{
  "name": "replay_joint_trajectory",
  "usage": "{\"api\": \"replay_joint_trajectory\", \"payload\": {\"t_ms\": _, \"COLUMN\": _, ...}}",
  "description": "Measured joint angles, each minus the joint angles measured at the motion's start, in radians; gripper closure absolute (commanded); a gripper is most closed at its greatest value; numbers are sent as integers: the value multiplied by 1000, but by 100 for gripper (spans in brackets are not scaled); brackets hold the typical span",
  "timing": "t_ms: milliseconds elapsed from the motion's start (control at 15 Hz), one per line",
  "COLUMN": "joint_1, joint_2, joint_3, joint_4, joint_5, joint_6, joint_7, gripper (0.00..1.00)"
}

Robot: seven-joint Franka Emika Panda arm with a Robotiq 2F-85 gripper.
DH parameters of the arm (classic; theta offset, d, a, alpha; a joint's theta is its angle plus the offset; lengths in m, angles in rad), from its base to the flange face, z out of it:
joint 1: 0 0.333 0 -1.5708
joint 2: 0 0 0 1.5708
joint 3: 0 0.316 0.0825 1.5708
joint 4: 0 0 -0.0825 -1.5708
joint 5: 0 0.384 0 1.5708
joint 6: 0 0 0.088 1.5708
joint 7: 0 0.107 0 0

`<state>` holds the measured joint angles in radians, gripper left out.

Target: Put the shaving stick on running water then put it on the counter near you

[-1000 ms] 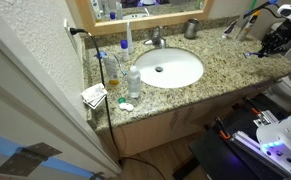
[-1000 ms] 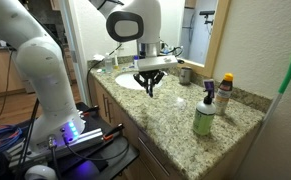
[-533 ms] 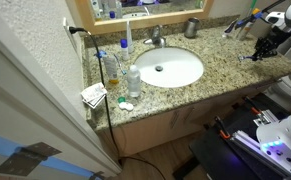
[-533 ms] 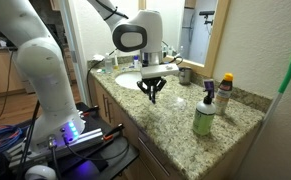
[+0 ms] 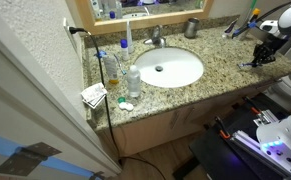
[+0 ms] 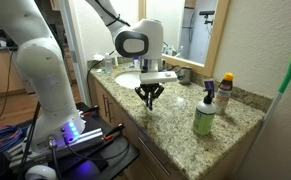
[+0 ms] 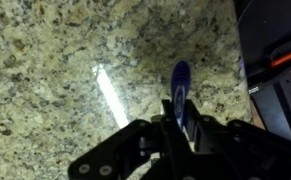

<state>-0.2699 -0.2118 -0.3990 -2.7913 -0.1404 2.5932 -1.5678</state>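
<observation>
My gripper is shut on the blue shaving stick, which points out from between the fingers just above the speckled granite counter. In both exterior views the gripper hangs low over the counter, off to the side of the white oval basin. The silvery faucet stands behind the basin. I cannot tell whether the stick touches the counter.
Bottles and an amber bottle stand at one end of the counter; a green bottle and a spray bottle stand near the wall. A metal cup is by the mirror. The counter edge is close beside the gripper.
The gripper has come down toward the counter with the shaving stick still in it.
</observation>
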Motion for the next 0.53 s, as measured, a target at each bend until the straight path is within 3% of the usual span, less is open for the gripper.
{"api": "replay_joint_trajectory", "payload": {"t_ms": 200, "joint_1": 0, "joint_2": 47, "joint_3": 0, "joint_4": 0, "joint_5": 3, "joint_6": 0, "joint_7": 0, "gripper": 96}}
{"api": "replay_joint_trajectory", "payload": {"t_ms": 267, "joint_1": 0, "joint_2": 59, "joint_3": 0, "joint_4": 1, "joint_5": 3, "joint_6": 0, "joint_7": 0, "gripper": 60}}
{"api": "replay_joint_trajectory", "payload": {"t_ms": 333, "joint_1": -1, "joint_2": 68, "joint_3": 0, "joint_4": 1, "joint_5": 0, "joint_6": 0, "joint_7": 0, "gripper": 59}}
{"api": "replay_joint_trajectory", "payload": {"t_ms": 533, "joint_1": -2, "joint_2": 78, "joint_3": 0, "joint_4": 4, "joint_5": 0, "joint_6": 1, "joint_7": 0, "gripper": 39}}
